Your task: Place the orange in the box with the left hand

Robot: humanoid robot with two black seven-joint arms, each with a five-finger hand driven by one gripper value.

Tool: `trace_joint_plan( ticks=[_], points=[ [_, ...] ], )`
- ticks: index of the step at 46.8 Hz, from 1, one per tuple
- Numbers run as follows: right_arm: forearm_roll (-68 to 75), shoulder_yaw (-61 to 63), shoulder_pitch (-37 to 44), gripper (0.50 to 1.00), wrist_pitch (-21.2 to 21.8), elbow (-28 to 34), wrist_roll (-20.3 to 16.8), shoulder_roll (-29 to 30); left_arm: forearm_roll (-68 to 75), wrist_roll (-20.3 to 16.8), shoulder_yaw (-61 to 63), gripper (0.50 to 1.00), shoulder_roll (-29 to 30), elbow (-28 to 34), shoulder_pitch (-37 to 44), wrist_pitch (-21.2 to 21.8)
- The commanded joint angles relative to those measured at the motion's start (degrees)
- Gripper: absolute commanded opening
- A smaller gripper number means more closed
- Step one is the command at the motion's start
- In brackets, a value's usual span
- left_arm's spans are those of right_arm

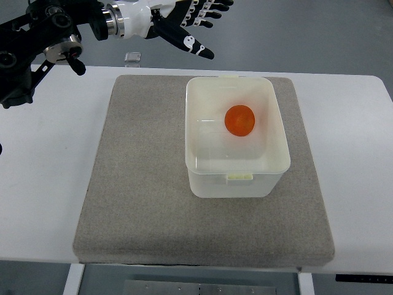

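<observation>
Looking steeply down on a white counter (55, 153), the view shows a grey felt-like mat (141, 184) covering most of its middle. On the mat's right half sits a translucent white plastic box (270, 166), rectangular with rounded corners and a small tab on its near rim. An orange (239, 120) lies inside the box, resting on its floor slightly toward the far side. At the top left, the left robot hand (187, 27) reaches in on a black and silver arm, hovering above the counter's far edge, apart from the box. Its black and white fingers (195, 45) are spread and extended, holding nothing. A small white marking on one finger is too small to read. A small grey square object (133, 57) lies just beyond the counter's far edge. Grey floor shows beyond the counter's edges.
</observation>
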Motion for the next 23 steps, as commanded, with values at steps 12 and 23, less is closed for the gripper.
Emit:
trace_joint_plan(
  ticks=[12,23],
  points=[
    [0.0,0.0,-0.03,0.926,-0.03,0.0,0.03,0.0,-8.36,-0.81,-0.09,0.992,0.26,7.13,3.21,0.34],
    [0.0,0.0,0.06,0.926,0.06,0.0,0.03,0.0,-21.01,-0.81,-0.09,0.992,0.26,14.16,4.97,0.34]
  ],
)
